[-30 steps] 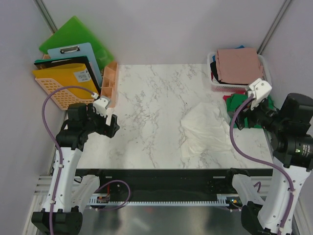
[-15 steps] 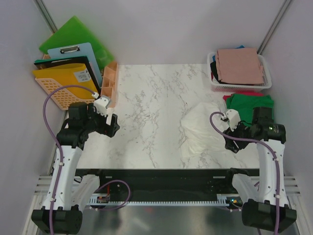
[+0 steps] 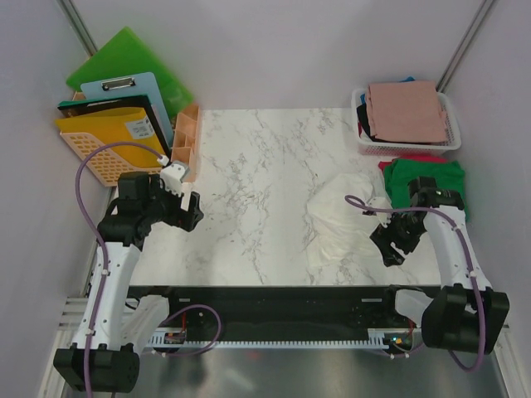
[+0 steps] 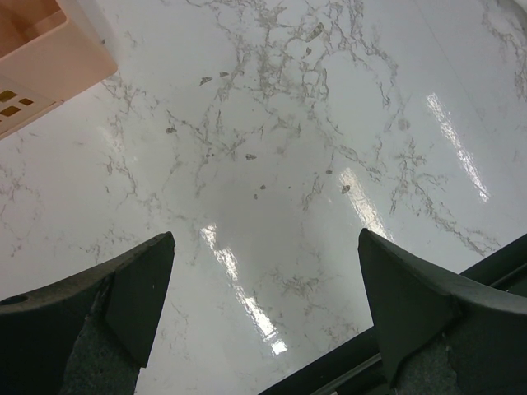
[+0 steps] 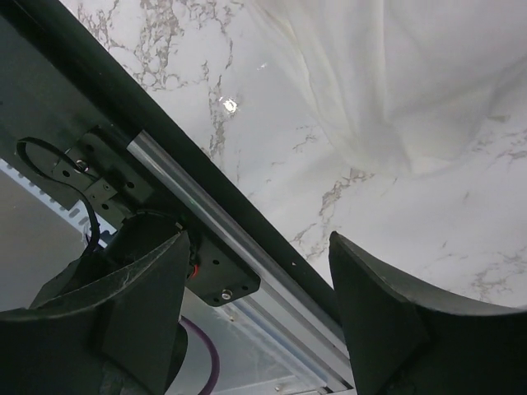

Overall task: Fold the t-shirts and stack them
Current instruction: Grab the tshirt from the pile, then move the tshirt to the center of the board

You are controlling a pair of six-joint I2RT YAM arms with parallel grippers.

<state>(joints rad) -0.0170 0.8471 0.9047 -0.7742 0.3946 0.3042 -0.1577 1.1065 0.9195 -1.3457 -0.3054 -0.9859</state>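
Crumpled cream-white cloth t-shirt (image 3: 344,217) lies on white marble table (image 3: 249,166), right of centre. Long axis diagonal, near-left to far-right; cannot tell collar end. Right gripper (image 3: 388,247) just beside shirt's near-right edge, fingers apart, nothing between. Left gripper (image 3: 189,211) fingers spread wide above marble, left side.

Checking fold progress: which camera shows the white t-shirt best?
Top external: nearly the whole white t-shirt shows, lying crumpled and unfolded on the table. Right wrist catches only one rumpled part; left wrist shows just a sliver of it.
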